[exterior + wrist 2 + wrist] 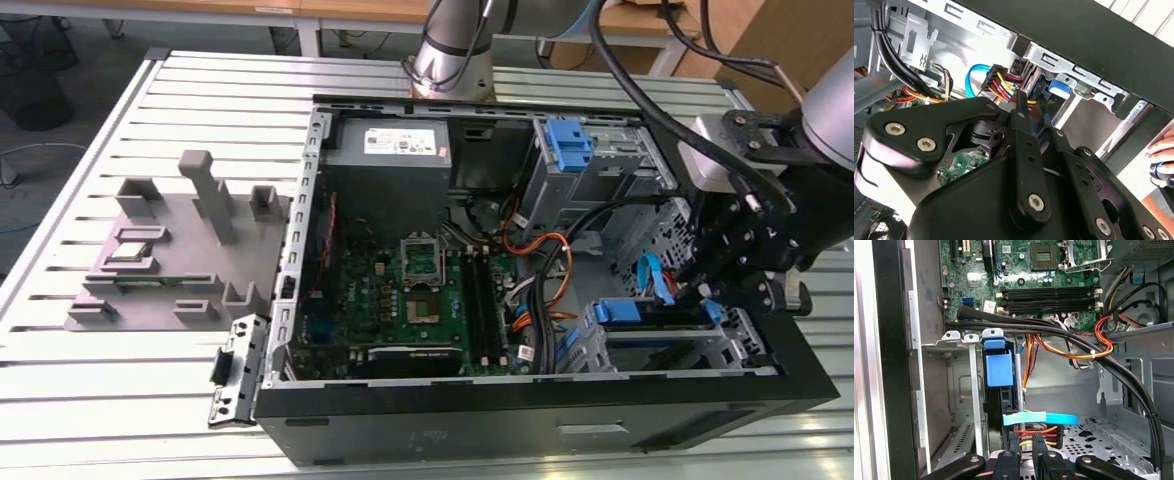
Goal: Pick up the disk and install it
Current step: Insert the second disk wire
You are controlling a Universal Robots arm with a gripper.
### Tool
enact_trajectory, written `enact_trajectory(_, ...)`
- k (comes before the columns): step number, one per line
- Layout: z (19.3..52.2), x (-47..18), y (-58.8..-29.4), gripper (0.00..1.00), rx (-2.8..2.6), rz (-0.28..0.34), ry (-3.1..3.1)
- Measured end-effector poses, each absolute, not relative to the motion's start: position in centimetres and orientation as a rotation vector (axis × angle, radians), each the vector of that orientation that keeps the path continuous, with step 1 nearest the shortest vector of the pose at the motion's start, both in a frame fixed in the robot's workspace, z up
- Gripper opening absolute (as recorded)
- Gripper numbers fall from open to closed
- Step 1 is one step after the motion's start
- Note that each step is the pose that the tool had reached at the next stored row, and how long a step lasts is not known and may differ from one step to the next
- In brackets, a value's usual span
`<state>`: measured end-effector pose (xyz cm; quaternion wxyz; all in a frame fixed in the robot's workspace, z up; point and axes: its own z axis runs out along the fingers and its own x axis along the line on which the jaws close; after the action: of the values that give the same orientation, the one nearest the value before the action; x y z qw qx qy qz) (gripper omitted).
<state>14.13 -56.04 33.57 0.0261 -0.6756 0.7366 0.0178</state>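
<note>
The disk (650, 313) sits edge-up in the lower drive bay of the open computer case (534, 420), its blue carrier bracket showing at the top. In the first wrist view the disk (999, 371) stands slotted in the bay with its blue tab toward the motherboard. My black gripper (725, 288) hangs over the case's edge on the exterior view's right, just behind the disk. Its fingertips (1029, 444) are partly open and sit against the red, yellow and black cable plug (1030, 432) at the disk's rear end. In the second wrist view the gripper (1021, 101) points at that plug.
A grey power-supply box (394, 145) and a lone blue bracket (567, 145) sit at the case's far end. Thick black cables (1089, 347) and a blue ribbon cable (1040, 418) cross the bay. A grey fixture (180, 250) stands beside the case. A person's hand (1161, 150) is outside the case.
</note>
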Motion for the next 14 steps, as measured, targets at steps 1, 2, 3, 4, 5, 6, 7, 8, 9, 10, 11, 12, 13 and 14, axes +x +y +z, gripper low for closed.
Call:
enact_trajectory(1,33.52,14.15,-56.04,0.25,-2.088,0.055,2.276)
enact_trajectory(2,33.48,14.18,-56.03,0.25,-2.088,0.055,2.276)
enact_trajectory(3,33.44,14.19,-56.04,0.25,-2.088,0.055,2.276)
enact_trajectory(4,33.36,14.20,-56.04,0.25,-2.088,0.055,2.276)
enact_trajectory(5,33.28,14.21,-56.04,0.25,-2.088,0.054,2.277)
enact_trajectory(6,33.22,14.21,-56.04,0.25,-2.089,0.054,2.277)
enact_trajectory(7,33.18,14.21,-56.04,0.25,-2.089,0.054,2.277)
enact_trajectory(8,33.16,14.21,-56.04,0.25,-2.088,0.054,2.277)
enact_trajectory(9,33.12,14.21,-56.04,0.25,-2.088,0.055,2.276)
enact_trajectory(10,33.11,14.21,-56.03,0.25,-2.088,0.055,2.276)
enact_trajectory(11,33.11,14.21,-56.03,0.25,-2.088,0.055,2.276)
enact_trajectory(12,33.11,14.21,-56.03,0.25,-2.088,0.055,2.276)
enact_trajectory(13,33.11,14.22,-56.03,0.25,-2.088,0.055,2.276)
enact_trajectory(14,33.17,14.21,-56.03,0.25,-2.088,0.056,2.276)
